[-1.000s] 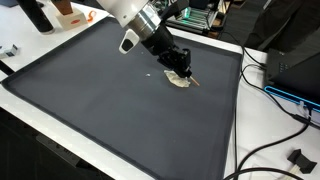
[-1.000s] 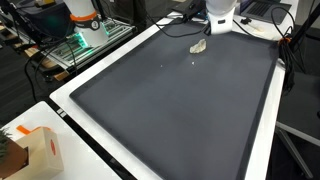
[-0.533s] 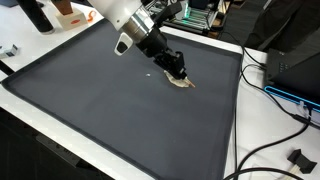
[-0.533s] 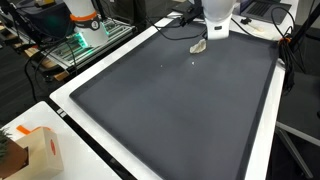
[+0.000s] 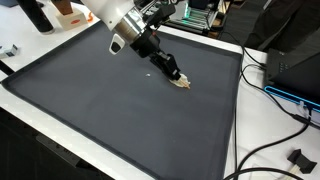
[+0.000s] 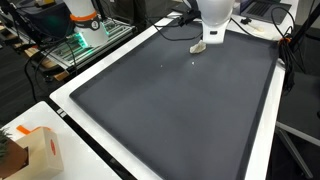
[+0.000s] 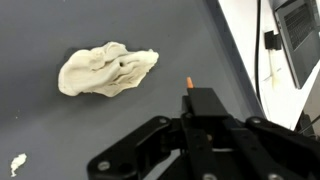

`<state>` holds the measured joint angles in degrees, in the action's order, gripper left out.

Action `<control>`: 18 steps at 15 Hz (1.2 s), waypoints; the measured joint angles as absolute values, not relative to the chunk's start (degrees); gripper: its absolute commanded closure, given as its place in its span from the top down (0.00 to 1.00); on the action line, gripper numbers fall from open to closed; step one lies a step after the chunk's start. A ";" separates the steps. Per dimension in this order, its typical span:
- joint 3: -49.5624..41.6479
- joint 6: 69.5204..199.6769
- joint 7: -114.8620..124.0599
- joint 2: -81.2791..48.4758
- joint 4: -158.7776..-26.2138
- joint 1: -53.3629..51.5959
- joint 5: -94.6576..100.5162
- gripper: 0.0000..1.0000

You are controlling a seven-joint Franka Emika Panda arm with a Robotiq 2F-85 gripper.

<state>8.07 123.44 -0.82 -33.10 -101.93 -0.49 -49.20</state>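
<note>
Crumpled cream lump (image 7: 108,70) lies on dark mat (image 7: 60,130), near jaws.

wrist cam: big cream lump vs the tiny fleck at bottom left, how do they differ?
Size: the cream lump is far larger than the fleck.
Shape: the cream lump is elongated, with folds and creases. The fleck is an irregular crumb, too small to show detail.
Place: the cream lump lies in the upper left of the view, and the fleck near the lower-left edge, well apart.
Both are pale cream and lie on the dark mat.
</note>
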 measured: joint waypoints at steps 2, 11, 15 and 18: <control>7.86 123.44 0.30 -33.17 -101.93 -0.49 -49.80 0.03; 7.25 123.68 3.65 -33.15 -101.94 -0.56 -51.31 0.03; 7.07 124.78 5.12 -32.65 -102.10 -0.77 -51.31 0.03; 6.92 125.69 6.34 -32.07 -102.20 -1.12 -51.31 0.03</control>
